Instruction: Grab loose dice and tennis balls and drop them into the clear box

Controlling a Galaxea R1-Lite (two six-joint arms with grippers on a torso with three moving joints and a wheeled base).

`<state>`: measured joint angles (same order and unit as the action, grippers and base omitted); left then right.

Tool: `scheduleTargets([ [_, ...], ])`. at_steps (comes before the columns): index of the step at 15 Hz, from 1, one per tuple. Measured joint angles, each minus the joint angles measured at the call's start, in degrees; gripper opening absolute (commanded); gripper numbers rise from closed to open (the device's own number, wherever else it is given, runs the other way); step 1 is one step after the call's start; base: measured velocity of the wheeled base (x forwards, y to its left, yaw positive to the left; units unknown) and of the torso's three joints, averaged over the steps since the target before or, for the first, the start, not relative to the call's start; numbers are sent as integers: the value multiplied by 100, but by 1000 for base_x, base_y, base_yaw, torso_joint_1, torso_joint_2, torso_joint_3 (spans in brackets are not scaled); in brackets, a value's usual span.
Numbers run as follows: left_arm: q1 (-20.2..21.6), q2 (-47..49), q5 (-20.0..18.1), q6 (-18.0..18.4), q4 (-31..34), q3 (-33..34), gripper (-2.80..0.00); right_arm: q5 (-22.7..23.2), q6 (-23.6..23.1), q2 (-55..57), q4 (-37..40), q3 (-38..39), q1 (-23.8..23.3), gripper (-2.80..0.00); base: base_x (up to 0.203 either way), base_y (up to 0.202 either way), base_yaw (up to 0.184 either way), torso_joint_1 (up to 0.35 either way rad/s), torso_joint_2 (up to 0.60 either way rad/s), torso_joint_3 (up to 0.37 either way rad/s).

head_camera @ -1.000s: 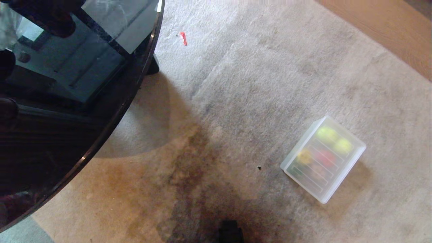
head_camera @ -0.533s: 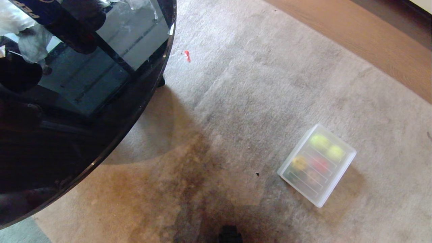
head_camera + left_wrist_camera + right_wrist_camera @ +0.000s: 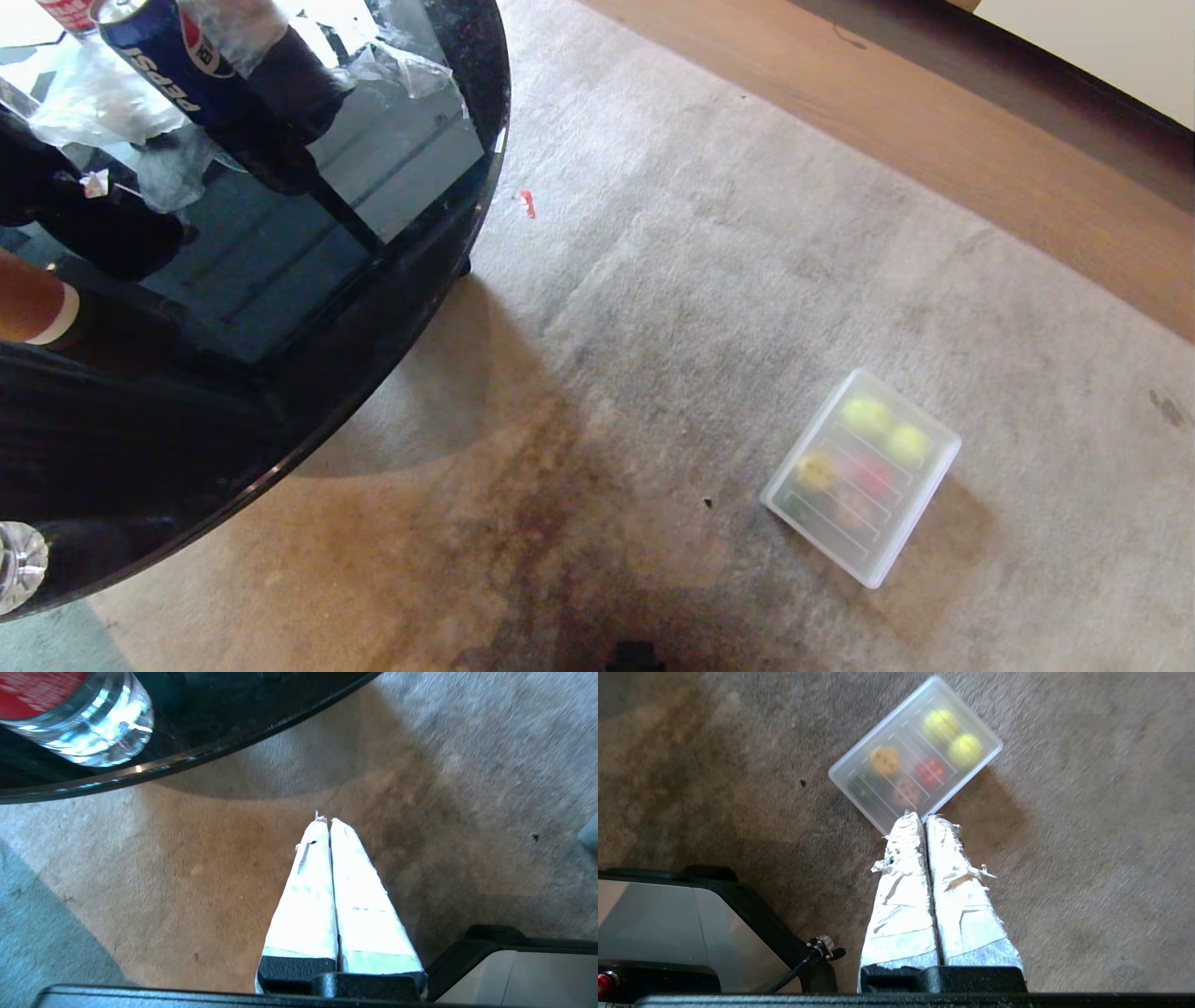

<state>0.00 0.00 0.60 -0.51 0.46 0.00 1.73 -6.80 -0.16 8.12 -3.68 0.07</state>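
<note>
Head view: the clear box (image 3: 861, 476) sat on the beige carpet (image 3: 709, 280), right of the round black glass table (image 3: 280, 411), with its ribbed lid on.
Contents: two tennis balls (image 3: 952, 735) and four dice (image 3: 901, 777), yellow, red, green and beige, showed through the lid.
Loose items: none seen on the carpet but a small red scrap and a dark speck.
Left gripper (image 3: 329, 822): pressed closed, empty, above bare carpet by the table edge.
Right gripper (image 3: 927, 817): pressed closed, empty, just short of the box.
Progress: judged complete; nothing left to collect.
</note>
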Motion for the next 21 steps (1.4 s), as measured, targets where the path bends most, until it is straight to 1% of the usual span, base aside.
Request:
scheduleTargets([
  [21, 0, 0, 0, -6, 0, 0, -280, 0, 0, 5, 0, 0, 0, -280, 0, 0, 0, 2, 3, 203],
])
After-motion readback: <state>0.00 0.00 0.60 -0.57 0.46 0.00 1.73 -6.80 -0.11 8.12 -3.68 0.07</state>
